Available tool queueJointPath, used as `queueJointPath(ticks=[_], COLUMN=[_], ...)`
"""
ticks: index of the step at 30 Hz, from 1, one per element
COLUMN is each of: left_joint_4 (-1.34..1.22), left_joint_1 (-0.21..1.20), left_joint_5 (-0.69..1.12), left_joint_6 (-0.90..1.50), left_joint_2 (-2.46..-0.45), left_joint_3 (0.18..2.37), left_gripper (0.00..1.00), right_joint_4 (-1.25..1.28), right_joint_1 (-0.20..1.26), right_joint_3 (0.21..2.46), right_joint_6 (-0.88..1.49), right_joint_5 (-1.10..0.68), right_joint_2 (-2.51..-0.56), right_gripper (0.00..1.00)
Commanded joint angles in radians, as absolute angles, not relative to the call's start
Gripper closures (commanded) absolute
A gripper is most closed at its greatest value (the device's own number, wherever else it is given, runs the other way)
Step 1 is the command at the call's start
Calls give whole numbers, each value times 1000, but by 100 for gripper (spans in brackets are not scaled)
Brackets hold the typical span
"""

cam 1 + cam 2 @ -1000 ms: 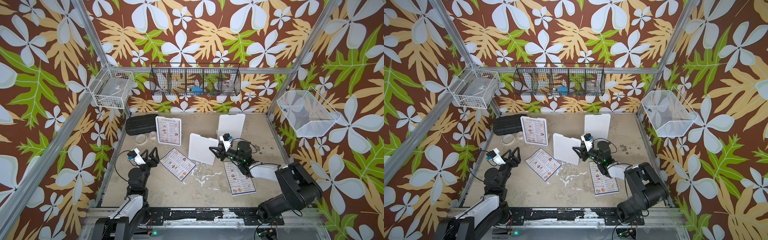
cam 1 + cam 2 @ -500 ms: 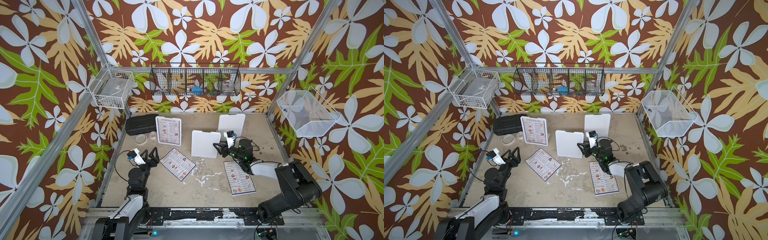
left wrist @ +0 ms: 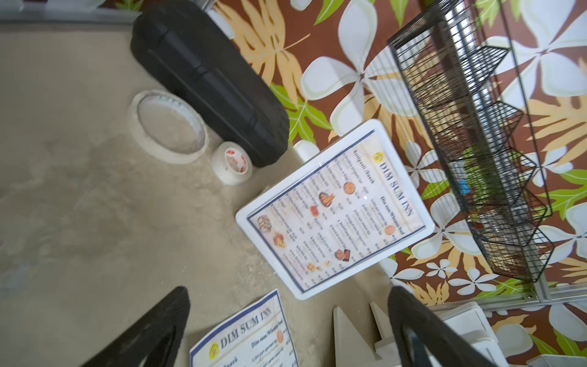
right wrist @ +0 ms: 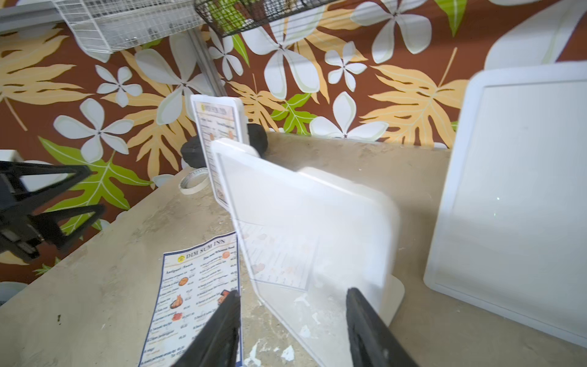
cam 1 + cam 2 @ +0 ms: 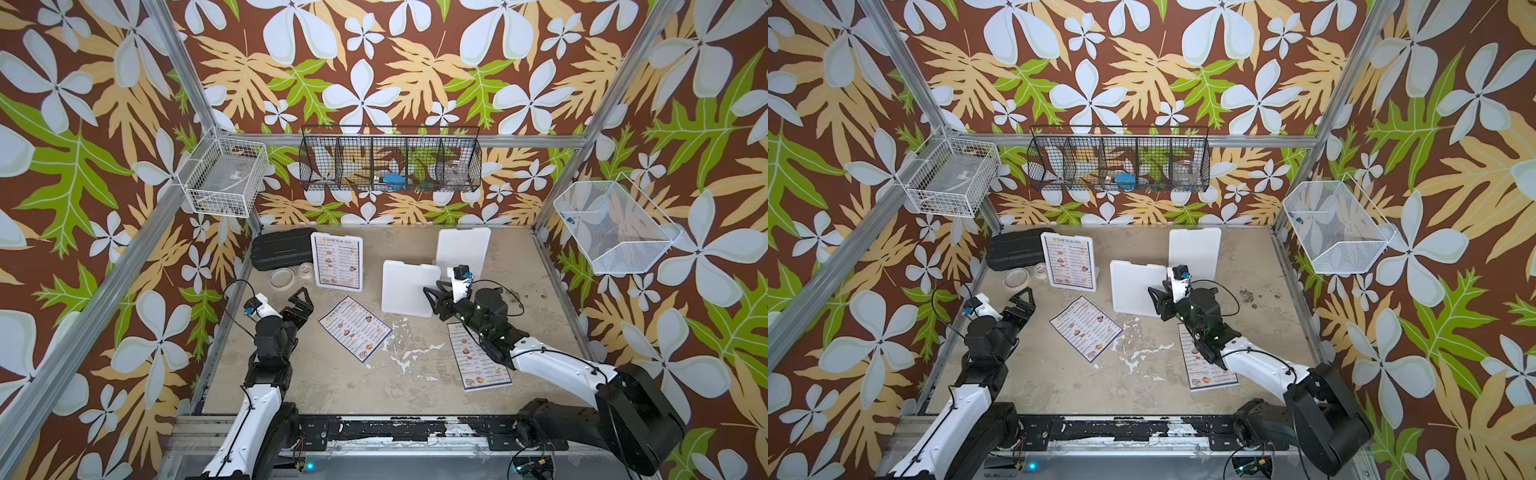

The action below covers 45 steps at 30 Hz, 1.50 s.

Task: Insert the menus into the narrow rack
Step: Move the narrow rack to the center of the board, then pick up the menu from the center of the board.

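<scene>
3 menus are sighted on the table point(image 5: 332, 386). The upright menu point(image 5: 337, 259) stands in a white holder point(image 3: 271, 256) at the back left, beside a black case point(image 5: 282, 248). The centre menu point(image 5: 354, 328) lies flat. The right menu point(image 5: 486, 370) lies flat, partly under the right arm. The left gripper point(image 5: 301, 305) hangs near the centre menu with jaws spread wide, holding nothing. The right gripper point(image 5: 435, 300) has jaws apart astride the edge of the near plain panel point(image 5: 405, 286) (contact cannot be confirmed). The far plain panel point(image 5: 462, 251) stands behind.
</scene>
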<state>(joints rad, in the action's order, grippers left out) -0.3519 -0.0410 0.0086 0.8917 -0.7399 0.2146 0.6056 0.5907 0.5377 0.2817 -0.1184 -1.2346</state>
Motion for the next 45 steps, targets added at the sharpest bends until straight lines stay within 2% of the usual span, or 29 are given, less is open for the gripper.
queueJointPath(ticks=[1, 6, 10, 16, 20, 25, 34, 45], left_joint_4=[-210, -149, -127, -132, -134, -132, -163, -231], left_joint_1=[-43, -43, -44, -39, 24, 86, 92, 95], left_joint_5=[39, 104, 122, 208, 200, 225, 206, 245], left_joint_6=[975, 977, 989, 1019, 1025, 1034, 1057, 1058], left_joint_2=[-733, -784, -836, -919, -989, -1119, -1149, -1189], left_joint_3=[197, 218, 223, 234, 278, 334, 325, 302], left_gripper=[0, 0, 0, 0, 0, 0, 0, 0], right_joint_4=[544, 516, 493, 424, 401, 338, 148, 107], right_joint_1=[676, 811, 870, 874, 875, 877, 920, 920], right_joint_3=[555, 626, 720, 894, 986, 1104, 1305, 1353], right_joint_6=[245, 230, 227, 229, 240, 263, 271, 296], right_joint_5=[-5, 28, 20, -3, -41, -56, 86, 48], right_joint_2=[-1213, -1296, -1444, -1686, -1790, -1890, -2072, -2176], right_gripper=[43, 42, 41, 41, 41, 41, 41, 35])
